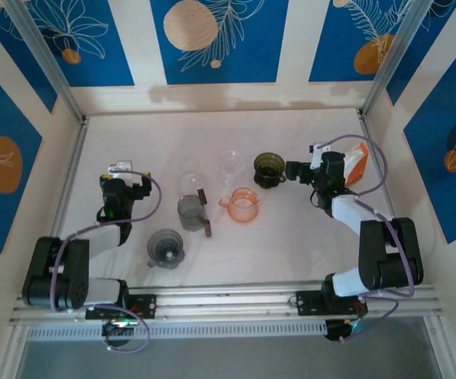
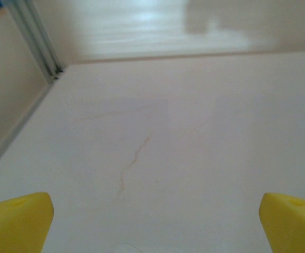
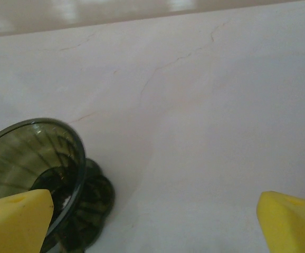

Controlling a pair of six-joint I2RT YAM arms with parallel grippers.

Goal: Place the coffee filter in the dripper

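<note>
- Top view: the left claw (image 1: 123,178) sits over the left side of the counter (image 1: 291,253), jaws spread and gripping nothing.
- The small white piece (image 1: 121,167) at that claw is its own camera mount.
- The right claw (image 1: 289,170) points left, also spread wide and empty, with the green dripper (image 1: 269,169) just beside its tips.
- A clear dripper (image 1: 229,163) stands just left of the green one, and an orange jug (image 1: 244,205) stands nearer the arms.
- Further left are a clear glass (image 1: 190,183), a grey jug (image 1: 191,212) with a brown handle just in front of it, and a grey dripper (image 1: 166,248) near the counter's front edge.
- Left wrist view: the left claw (image 2: 153,224) is wide open, its yellow fingertips (image 2: 15,224) at the two bottom corners, with bare pale counter (image 2: 194,132) between and beyond them.
- Right wrist view: the right claw (image 3: 152,221) is wide open with nothing between its jaws.
- The green dripper (image 3: 31,158) stands upright on its base at the lower left, its ribbed bowl empty, and one yellow fingertip (image 3: 15,221) overlaps the near rim. The rest is bare counter (image 3: 205,105).
</note>
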